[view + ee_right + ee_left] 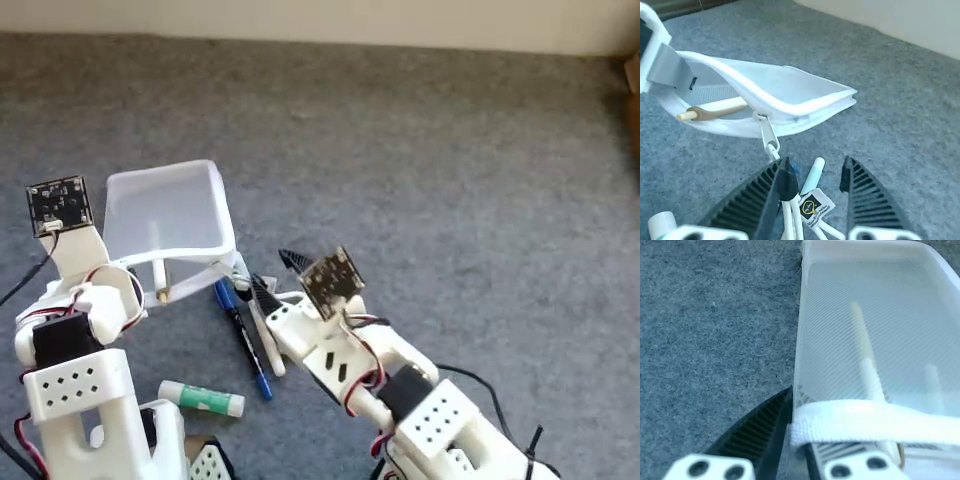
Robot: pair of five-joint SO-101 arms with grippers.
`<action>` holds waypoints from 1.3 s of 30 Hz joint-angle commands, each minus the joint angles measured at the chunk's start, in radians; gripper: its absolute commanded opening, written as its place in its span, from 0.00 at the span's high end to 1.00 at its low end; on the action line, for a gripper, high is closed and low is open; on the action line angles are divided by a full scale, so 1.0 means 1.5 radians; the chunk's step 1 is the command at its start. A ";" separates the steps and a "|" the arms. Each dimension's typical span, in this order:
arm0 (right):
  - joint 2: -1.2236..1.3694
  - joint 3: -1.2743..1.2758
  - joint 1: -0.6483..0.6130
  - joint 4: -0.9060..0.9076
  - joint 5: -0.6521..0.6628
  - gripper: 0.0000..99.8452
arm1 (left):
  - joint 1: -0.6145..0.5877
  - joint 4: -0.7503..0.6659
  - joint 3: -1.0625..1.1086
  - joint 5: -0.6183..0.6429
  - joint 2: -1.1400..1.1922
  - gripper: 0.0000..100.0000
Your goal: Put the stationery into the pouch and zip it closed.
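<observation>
Pouch of white mesh lay on grey carpet, its mouth open, one pen inside. The left gripper was clamped on the pouch's rim. The right gripper had its fingers apart, near the zipper pull, over a white pen and a blue pen. A glue stick lay near the left arm's base.

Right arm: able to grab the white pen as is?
Probably not. The right gripper is open, and the white pen lies in line between its jaws, but well below them and partly covered. The zipper pull and a tag lie close by and might get pinched.
</observation>
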 commanded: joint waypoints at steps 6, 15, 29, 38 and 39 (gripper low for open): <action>0.215 -0.135 0.010 0.024 -0.009 0.83 | -0.067 -0.021 0.005 0.033 0.022 0.99; 0.298 -0.295 0.008 0.267 -0.009 0.83 | -0.084 -0.024 0.005 0.033 0.022 0.99; 0.300 -0.309 -0.015 0.281 -0.009 0.83 | -0.209 -0.064 0.004 0.080 0.022 0.99; 0.302 -0.308 -0.082 0.281 -0.009 0.83 | -0.226 -0.065 0.005 0.080 0.022 0.99; 0.302 -0.308 -0.082 0.281 -0.009 0.83 | -0.230 -0.065 0.005 0.080 0.022 0.99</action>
